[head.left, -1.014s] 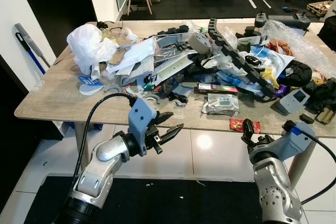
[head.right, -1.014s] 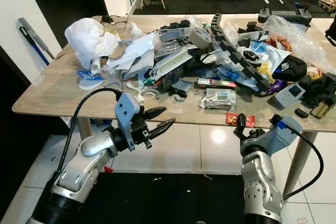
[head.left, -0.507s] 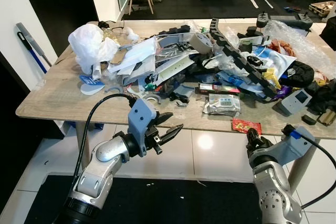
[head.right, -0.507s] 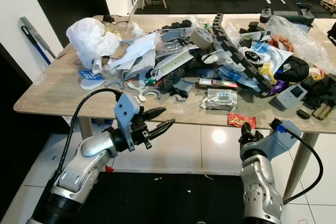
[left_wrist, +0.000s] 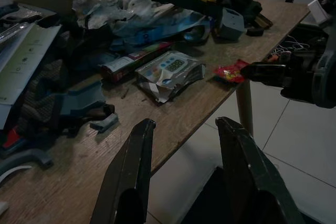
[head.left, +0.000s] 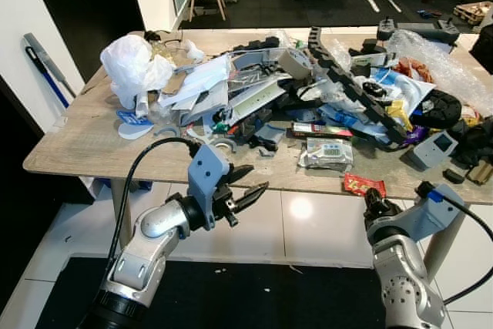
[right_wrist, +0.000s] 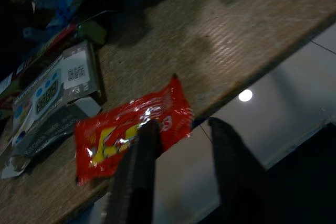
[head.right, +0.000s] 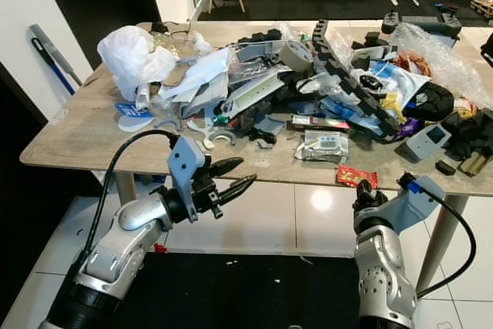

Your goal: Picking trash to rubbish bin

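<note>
Where the wooden table [head.left: 69,144] meets its near edge, a red snack wrapper [head.left: 363,185] lies flat, right of centre, one corner slightly overhanging. Right claw [head.left: 373,205] sits near that wrapper, at the table edge; fingers [right_wrist: 139,174] parted a little, gripping nothing, wrapper just beyond the tips in the wrist view. Left claw [head.left: 248,191] held off the near edge, left of centre, fingers spread, empty. Table heaped with clutter: white plastic bag [head.left: 131,65] far left, black cable chain [head.left: 350,82] running across the pile, boxed digital timer [head.left: 326,152] near the front, small grey device [head.left: 431,148] to the right.
</note>
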